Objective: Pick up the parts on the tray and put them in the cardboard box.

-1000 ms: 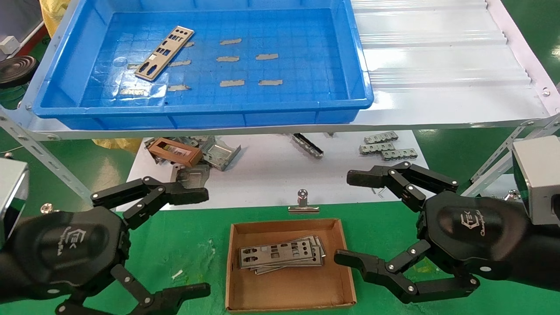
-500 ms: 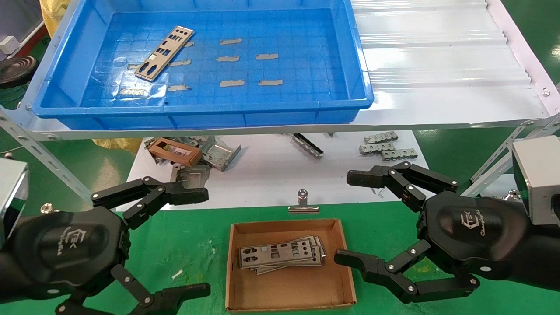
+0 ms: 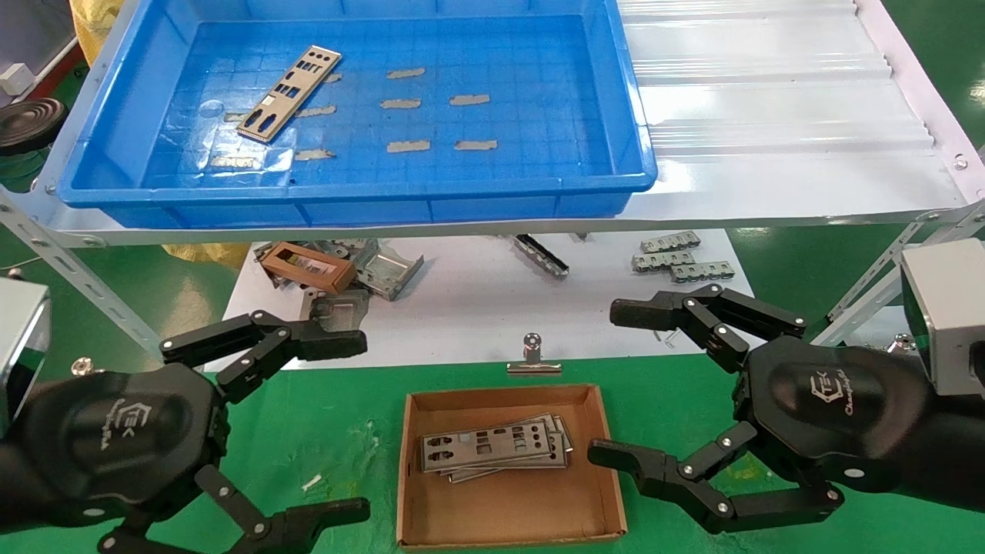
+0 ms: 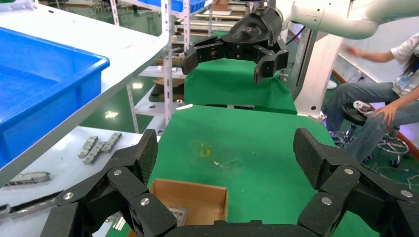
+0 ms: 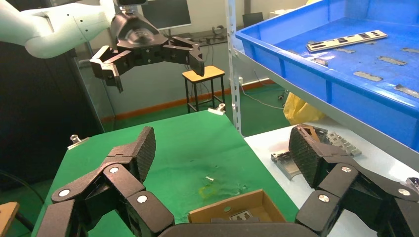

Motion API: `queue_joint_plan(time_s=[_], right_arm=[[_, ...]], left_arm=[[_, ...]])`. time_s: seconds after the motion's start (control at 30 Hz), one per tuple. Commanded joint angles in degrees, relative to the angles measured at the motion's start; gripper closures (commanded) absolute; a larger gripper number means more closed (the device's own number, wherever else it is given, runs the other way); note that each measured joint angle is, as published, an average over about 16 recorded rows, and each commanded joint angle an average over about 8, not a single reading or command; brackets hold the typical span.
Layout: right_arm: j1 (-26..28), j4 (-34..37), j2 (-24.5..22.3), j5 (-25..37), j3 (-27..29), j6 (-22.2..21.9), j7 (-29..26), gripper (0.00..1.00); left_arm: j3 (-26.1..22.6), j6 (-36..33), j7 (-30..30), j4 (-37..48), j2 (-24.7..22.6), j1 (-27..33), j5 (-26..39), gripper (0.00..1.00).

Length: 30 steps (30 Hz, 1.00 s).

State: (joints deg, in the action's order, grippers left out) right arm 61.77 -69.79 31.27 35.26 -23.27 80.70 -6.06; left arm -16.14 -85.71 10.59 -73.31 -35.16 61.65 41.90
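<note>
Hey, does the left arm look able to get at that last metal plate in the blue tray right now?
Probably yes. The plate lies flat and alone on the left part of the tray, nothing over it. The left gripper is open and empty, low beside the cardboard box; it must rise over the tray's rim.

The scene is viewed from the head camera forward and down, with the tray (image 3: 639,138) far and the cardboard box (image 3: 508,531) near. From each wrist camera, close behind its own spread tool, the green worktop (image 4: 237,153) is seen, facing the opposite arm: the right tool (image 4: 232,49) from the left wrist, the left tool (image 5: 148,54) from the right. The box (image 4: 197,197) (image 5: 247,205) is shared by all three views.
</note>
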Motion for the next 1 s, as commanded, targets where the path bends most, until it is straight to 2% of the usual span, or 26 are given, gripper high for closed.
queue_joint_plan(time_s=[0.03, 1.0], right_arm=[[0.0, 0.0, 0.0, 0.0, 0.0, 0.0, 0.0, 0.0], [0.0, 0.0, 0.0, 0.0, 0.0, 0.0, 0.0, 0.0]], left_arm=[[0.0, 0.0, 0.0, 0.0, 0.0, 0.0, 0.0, 0.0], [0.0, 0.0, 0.0, 0.0, 0.0, 0.0, 0.0, 0.0]])
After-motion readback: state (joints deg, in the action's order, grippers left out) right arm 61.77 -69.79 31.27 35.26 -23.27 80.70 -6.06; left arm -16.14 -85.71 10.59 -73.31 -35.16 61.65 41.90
